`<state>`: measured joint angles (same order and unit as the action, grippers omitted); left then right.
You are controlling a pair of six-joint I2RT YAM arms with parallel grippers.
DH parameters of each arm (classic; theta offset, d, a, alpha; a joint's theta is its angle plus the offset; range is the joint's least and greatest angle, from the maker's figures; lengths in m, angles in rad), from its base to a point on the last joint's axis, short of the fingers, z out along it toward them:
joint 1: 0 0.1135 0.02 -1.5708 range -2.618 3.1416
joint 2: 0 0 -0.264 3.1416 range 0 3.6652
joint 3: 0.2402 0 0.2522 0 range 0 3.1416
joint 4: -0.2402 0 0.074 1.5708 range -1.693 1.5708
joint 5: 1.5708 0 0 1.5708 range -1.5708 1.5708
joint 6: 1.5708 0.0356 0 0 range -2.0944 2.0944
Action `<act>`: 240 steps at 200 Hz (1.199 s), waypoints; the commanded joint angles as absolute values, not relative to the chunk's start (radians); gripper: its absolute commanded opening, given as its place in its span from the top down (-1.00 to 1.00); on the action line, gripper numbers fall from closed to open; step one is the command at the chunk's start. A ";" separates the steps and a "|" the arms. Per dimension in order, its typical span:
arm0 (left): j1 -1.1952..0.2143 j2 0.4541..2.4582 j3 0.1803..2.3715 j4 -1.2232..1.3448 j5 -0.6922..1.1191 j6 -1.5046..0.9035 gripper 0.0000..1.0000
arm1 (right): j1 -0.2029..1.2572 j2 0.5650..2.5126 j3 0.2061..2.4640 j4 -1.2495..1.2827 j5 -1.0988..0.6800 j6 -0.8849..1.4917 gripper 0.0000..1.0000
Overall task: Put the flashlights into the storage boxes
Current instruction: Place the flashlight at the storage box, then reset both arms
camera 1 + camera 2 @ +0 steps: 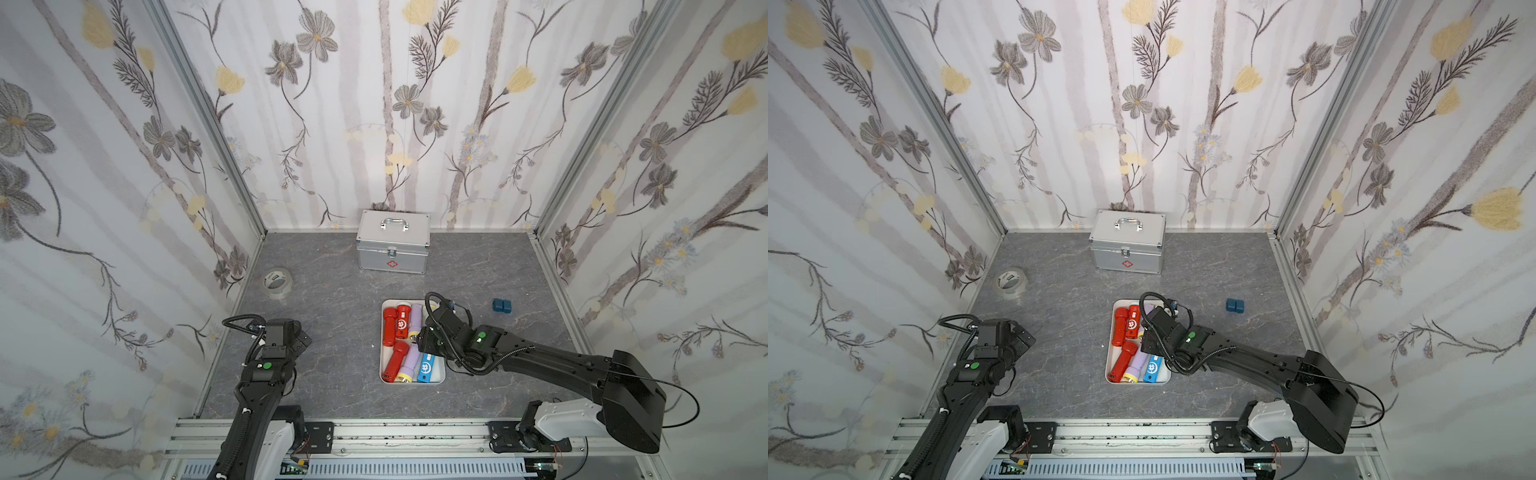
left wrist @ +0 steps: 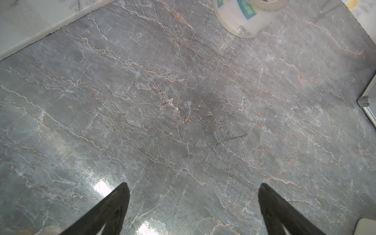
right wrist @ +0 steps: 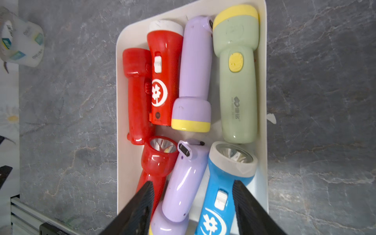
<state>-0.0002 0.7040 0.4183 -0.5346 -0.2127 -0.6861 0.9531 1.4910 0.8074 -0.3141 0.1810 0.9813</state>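
**All seven flashlights sit in the tray**

The flashlights (image 3: 195, 61) lie packed inside the white tray (image 3: 262, 81). The right gripper (image 3: 192, 181) hangs just above the blue flashlight (image 3: 221, 183), jaws apart and grasping nothing. The left gripper (image 2: 193, 184) is likewise spread over the bare table (image 2: 183, 101). Placing looks finished, so the next move calls for a straight lift clear.

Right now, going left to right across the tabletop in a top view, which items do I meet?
In a top view: tape roll → white tray → dark blue blocks. The silver case overlaps the tray sideways, so it is left out.
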 commanded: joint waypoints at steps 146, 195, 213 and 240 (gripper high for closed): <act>-0.359 1.096 0.770 -0.403 -0.269 -0.624 -1.00 | 0.397 0.697 0.328 0.206 0.685 0.304 -1.00; -0.365 1.172 0.785 -0.291 -0.294 -0.553 -1.00 | 0.240 0.834 0.138 0.622 0.648 0.165 -0.99; -0.365 1.180 0.788 -0.281 -0.318 -0.540 -1.00 | 0.177 0.952 0.134 0.752 0.592 0.149 -1.00; -0.365 1.197 0.782 -0.257 -0.342 -0.495 -1.00 | 0.116 1.156 0.193 0.870 0.542 0.128 -1.00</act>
